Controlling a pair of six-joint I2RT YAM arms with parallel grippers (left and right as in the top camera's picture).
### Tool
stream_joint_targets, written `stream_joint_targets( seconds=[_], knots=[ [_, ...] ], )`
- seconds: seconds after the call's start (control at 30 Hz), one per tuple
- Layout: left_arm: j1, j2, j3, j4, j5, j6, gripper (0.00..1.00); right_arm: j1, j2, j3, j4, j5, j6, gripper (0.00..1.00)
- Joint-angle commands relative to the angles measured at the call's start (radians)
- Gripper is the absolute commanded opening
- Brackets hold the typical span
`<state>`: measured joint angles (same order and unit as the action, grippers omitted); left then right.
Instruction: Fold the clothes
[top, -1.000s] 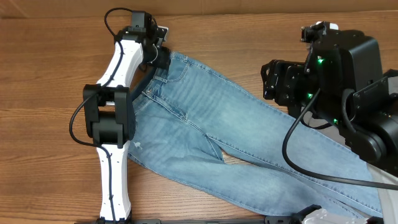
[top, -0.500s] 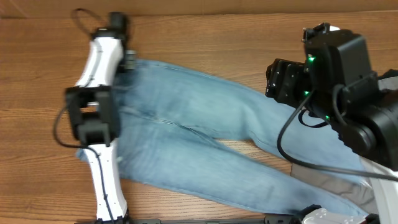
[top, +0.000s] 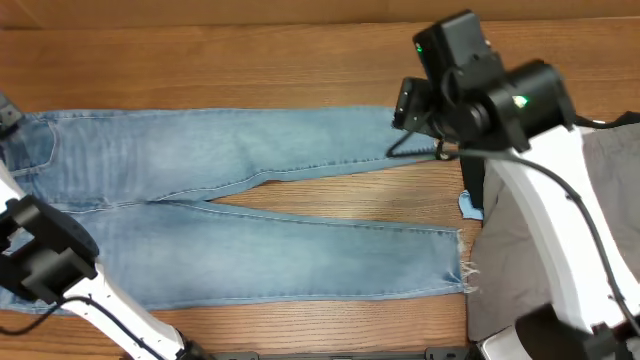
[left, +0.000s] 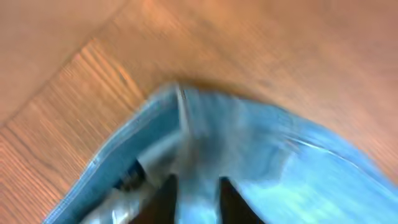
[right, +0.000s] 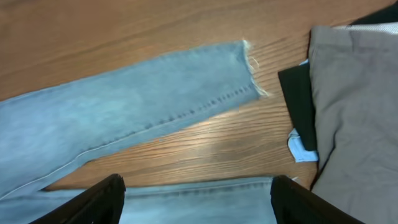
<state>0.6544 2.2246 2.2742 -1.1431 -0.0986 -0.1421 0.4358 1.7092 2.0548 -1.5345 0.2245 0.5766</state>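
- The jeans (top: 250, 160) lie spread flat on the wooden table (top: 300, 60), running lengthwise from the left edge of the overhead view toward the right.
- Their waist end is at the far left; the two legs part near the middle and stretch to the right, with bare wood showing between them.
- The farther leg ends beneath the right pincer (top: 405, 105); the nearer leg ends in a frayed hem (top: 462, 262) beside a grey cloth (top: 590, 220).
- The right pincer hangs above the legs, released, its fingers (right: 93, 199) spread wide with nothing between them.
- In the right wrist view the farther leg's frayed hem points toward a dark cloth (right: 298, 99) and a small pale blue scrap (right: 300, 148), both at the edge of the grey cloth.
- The left pincer (left: 194, 193) is at a corner of the jeans near the waist end; its dark fingers (left: 165, 199) show against the denim.
- That view is blurred, so I cannot tell whether the left pincer is clenched on the denim or released.
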Motion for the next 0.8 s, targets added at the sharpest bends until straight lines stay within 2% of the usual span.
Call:
stream_joint_targets(
  seconds=[0.0,0.13,0.17,0.23,0.4,0.53,0.6,0.77],
  knots=[
    [-0.025,-0.099,0.031,0.001,0.121,0.03,0.44,-0.032,0.082,-0.006,0.014,0.007,0.011,0.79],
    [-0.035,-0.179,0.031,-0.002,0.127,0.037,0.64,-0.092,0.208,-0.006,0.057,0.011,-0.015,0.78],
    [-0.039,-0.199,0.031,-0.009,0.137,0.038,0.66,-0.113,0.24,-0.006,0.071,0.006,-0.026,0.76],
    [-0.043,-0.233,0.031,-0.028,0.162,0.038,0.68,-0.151,0.297,-0.006,0.086,0.001,-0.031,0.73],
    [-0.049,-0.297,0.031,-0.103,0.227,0.038,0.68,-0.26,0.423,-0.007,0.1,-0.093,-0.14,0.73],
    [-0.049,-0.346,0.031,-0.165,0.288,0.037,0.72,-0.338,0.507,-0.007,0.183,-0.243,-0.262,0.7],
    [-0.049,-0.372,0.031,-0.196,0.341,0.037,0.7,-0.367,0.544,-0.007,0.234,-0.306,-0.32,0.67],
    [-0.066,-0.435,0.031,-0.269,0.438,0.058,0.7,-0.391,0.615,-0.007,0.293,-0.342,-0.35,0.67]
  ],
)
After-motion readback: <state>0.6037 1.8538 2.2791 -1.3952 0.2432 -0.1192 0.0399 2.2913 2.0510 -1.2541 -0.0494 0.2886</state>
